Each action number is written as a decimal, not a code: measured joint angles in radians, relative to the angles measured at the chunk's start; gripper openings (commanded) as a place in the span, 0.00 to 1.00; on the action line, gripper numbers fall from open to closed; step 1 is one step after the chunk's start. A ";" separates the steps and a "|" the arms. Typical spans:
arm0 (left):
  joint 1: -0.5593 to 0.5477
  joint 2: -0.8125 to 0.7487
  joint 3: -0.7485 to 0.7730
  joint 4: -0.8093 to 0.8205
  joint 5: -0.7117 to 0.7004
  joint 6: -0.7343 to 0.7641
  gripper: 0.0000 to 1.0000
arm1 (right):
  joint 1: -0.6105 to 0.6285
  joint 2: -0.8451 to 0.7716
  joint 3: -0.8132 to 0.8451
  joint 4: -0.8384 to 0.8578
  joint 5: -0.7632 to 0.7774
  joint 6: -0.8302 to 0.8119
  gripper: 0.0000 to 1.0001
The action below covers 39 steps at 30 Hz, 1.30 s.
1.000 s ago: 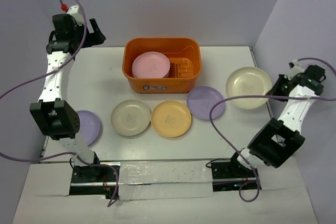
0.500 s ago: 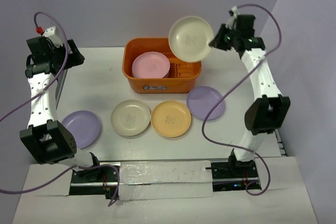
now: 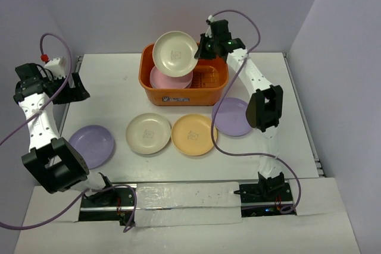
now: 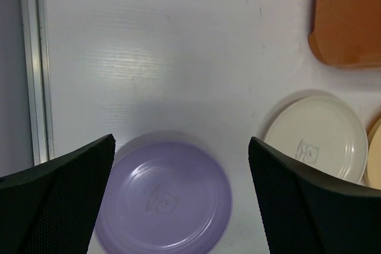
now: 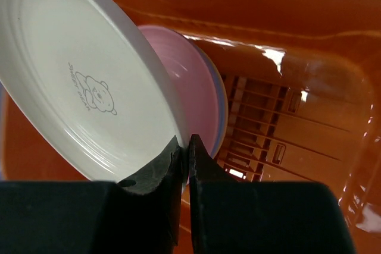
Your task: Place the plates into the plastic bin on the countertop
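We see the R gripper (image 3: 199,49) clamped on the rim of a cream plate (image 3: 175,53), which hangs tilted over the left half of the bin (image 3: 178,94), its face w/ the bear mark turned toward the top cam. In the R wrist view the fingertips (image 5: 161,168) are pinched nearly together on that rim, the grip at the plate's low edge & the rest slanting up to the left. Under it, inside the bin, a pink plate (image 3: 169,81) lies on the left side. A bluish rim shows just beneath the pink one, but we can't tell what it belongs to, nor if the held plate touches the pink one. Slotted floor shows in the bin's right half. The bin sits far-middle on the counter (image 3: 119,81). In front of it four plates lie flat on the counter: L lavender plate (image 3: 91,146) well off to the left, 2nd cream plate (image 3: 149,133) & orange plate (image 3: 194,134) just beside each other in the middle, and R lavender plate (image 3: 233,122) partly behind the R arm. The L gripper (image 3: 76,90) hangs over the counter's left side, jaws spread wide, gripping nothing. Its wrist view looks down w/ the L lavender plate framed between the fingers, apart from them, and the 2nd cream plate & a bin corner off to the right.
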 measured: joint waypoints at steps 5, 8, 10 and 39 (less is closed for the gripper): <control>0.027 0.052 -0.009 -0.062 0.043 0.089 0.96 | 0.011 0.082 -0.001 -0.012 0.011 0.001 0.08; 0.029 0.068 -0.036 -0.066 0.044 0.121 0.90 | 0.014 0.096 -0.001 -0.017 0.010 0.000 0.43; 0.029 0.102 -0.027 -0.070 0.045 0.153 0.86 | 0.016 0.096 -0.001 -0.014 0.007 -0.002 0.59; 0.030 0.655 0.265 -0.515 -0.078 1.091 0.76 | 0.010 -0.303 -0.202 -0.007 0.007 -0.187 1.00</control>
